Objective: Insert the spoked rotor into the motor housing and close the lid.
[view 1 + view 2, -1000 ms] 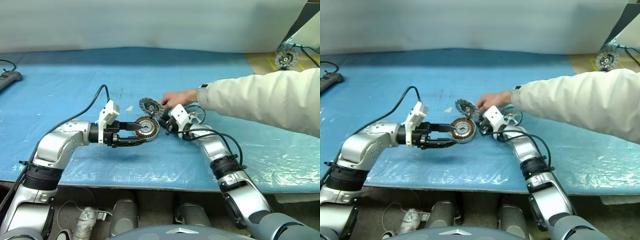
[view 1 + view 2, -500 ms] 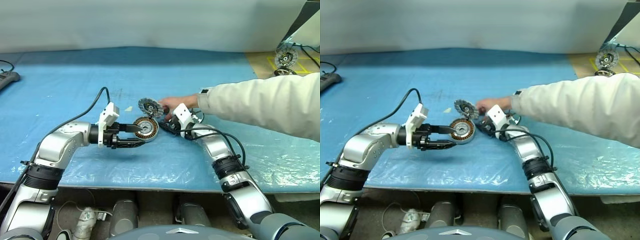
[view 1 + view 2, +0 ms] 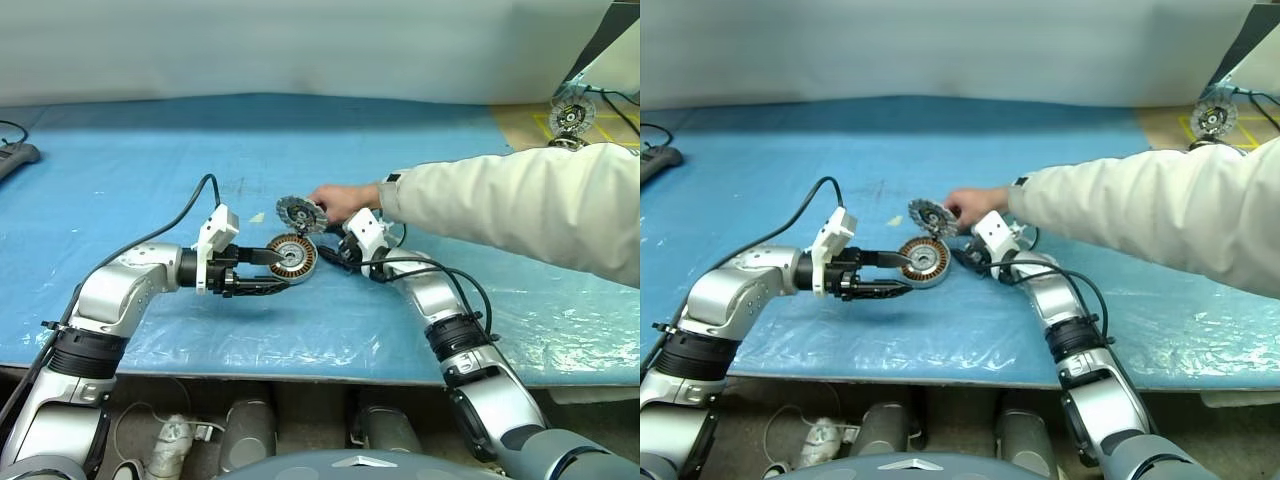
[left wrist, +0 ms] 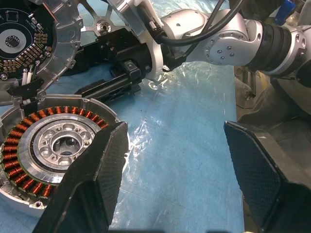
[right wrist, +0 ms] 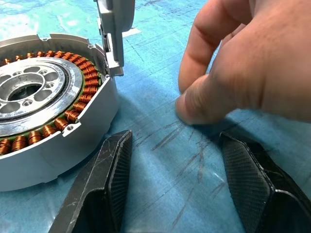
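Blue-sheeted bench, mid-area: motor housing beside left fingers, spread; right fingers spread, empty. Rotor step pending; next needs rotor fetched.

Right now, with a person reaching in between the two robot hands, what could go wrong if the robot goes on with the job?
1. The person's hand lies right in front of the open right hand, so closing or pushing forward might pinch the person's fingers.
2. The left hand stands open beside the copper-wound drum; closing might nudge the drum across the blue sheet.
3. The ribbed disc stands tilted above the drum; it might drop onto the windings.
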Controlling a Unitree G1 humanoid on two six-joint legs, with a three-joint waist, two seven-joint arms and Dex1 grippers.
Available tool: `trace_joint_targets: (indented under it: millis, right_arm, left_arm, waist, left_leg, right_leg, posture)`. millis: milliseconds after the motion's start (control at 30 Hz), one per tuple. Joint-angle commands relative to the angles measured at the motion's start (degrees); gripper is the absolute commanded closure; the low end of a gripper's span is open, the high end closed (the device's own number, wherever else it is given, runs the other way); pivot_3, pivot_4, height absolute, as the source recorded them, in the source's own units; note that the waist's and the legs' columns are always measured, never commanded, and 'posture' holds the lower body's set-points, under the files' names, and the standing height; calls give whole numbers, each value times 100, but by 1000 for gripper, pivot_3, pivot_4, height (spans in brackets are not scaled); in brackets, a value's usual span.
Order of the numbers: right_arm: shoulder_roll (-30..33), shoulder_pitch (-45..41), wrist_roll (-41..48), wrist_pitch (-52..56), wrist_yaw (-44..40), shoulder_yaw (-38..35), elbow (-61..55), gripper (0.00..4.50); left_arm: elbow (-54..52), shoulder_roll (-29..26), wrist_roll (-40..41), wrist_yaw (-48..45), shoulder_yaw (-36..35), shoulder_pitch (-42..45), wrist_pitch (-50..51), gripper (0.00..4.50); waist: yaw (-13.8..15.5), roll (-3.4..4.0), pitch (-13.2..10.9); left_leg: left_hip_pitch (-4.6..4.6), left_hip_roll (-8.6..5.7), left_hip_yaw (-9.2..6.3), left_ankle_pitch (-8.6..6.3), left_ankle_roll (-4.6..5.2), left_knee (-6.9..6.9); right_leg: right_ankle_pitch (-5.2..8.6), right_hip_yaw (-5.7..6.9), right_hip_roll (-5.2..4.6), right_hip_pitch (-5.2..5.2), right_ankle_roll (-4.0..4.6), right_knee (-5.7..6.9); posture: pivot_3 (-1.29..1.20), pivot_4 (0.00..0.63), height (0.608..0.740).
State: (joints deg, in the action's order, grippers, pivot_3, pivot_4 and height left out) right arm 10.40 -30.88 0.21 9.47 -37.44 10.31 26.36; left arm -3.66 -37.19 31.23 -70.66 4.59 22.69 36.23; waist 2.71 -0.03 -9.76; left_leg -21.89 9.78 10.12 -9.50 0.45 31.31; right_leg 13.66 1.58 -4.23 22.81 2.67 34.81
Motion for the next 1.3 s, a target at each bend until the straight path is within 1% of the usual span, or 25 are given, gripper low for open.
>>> trace_joint_targets:
  millis: [33, 633, 1067, 1167, 1300]
  right_arm:
    - [20, 174, -4, 194, -58, 80, 57, 1492]
    - [126, 144, -60, 14, -8, 68, 77, 1492]
    - [759, 984, 307, 696, -202, -254, -1431, 1492]
    - [796, 1102, 383, 860, -159, -297, -1587, 1492]
    - [817, 1173, 348, 874, -87, -298, -1477, 1492]
  left_arm:
    - [-25, -11, 8, -58, 5, 111, -78, 1105]
    - [29, 20, -8, -65, 66, 238, -67, 1105]
    - [-11, 95, -18, -16, 127, 220, -47, 1105]
    - [6, 119, -27, -10, 152, 234, -51, 1105]
    - [24, 141, -57, -16, 196, 263, -66, 1105]
  waist:
    - [-1, 0, 0]
    - [-11, 0, 0]
    - [38, -1, 0]
    - [34, -1, 0]
    - [34, -1, 0]
  left_leg:
    - [0, 0, 0, 0, 0, 0]
    - [1, 0, 0, 0, 0, 0]
    - [-2, -1, 0, 0, 1, 0]
    - [-1, -1, 0, 0, 1, 0]
    - [-1, -1, 0, 0, 1, 0]
  right_leg:
    - [0, 0, 0, 0, 0, 0]
    - [0, 0, 0, 0, 0, 1]
    - [0, 0, 0, 0, 0, -2]
    - [0, 1, 0, 0, 0, -2]
    - [0, 1, 0, 0, 0, -2]
  posture:
    - [0, 150, 740]
    - [0, 150, 740]
    - [0, 150, 740]
    - [0, 150, 740]
    - [0, 150, 740]
